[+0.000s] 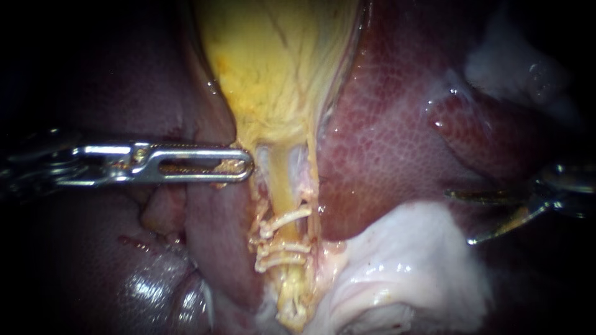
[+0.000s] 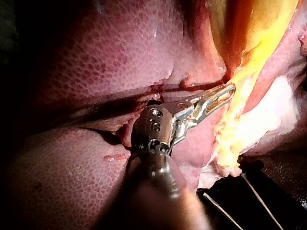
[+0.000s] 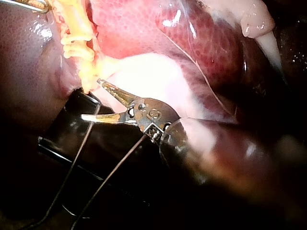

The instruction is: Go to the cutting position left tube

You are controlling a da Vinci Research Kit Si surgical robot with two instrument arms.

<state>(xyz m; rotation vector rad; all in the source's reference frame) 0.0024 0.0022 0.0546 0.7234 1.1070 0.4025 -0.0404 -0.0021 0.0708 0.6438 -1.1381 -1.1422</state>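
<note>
Risk on the approach: my left instrument (image 1: 247, 166) is clamping the neck of the gallbladder (image 1: 273, 74), and my right instrument (image 1: 459, 217) is hanging with its jaws open, well apart from the left tube (image 1: 277, 183).
The left tube is lying just beyond the left jaws' tip and carrying clips (image 1: 282, 248). In reaching across, the open right jaws are risking a snag on the liver (image 1: 385, 149) or a bite on a clip or the neighbouring tube (image 1: 304, 177).

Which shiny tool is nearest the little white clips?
The left instrument's long silver slotted tool: its tip lies close beside the small white clips. The right instrument's open tool is far off, near the view's right edge.
</note>
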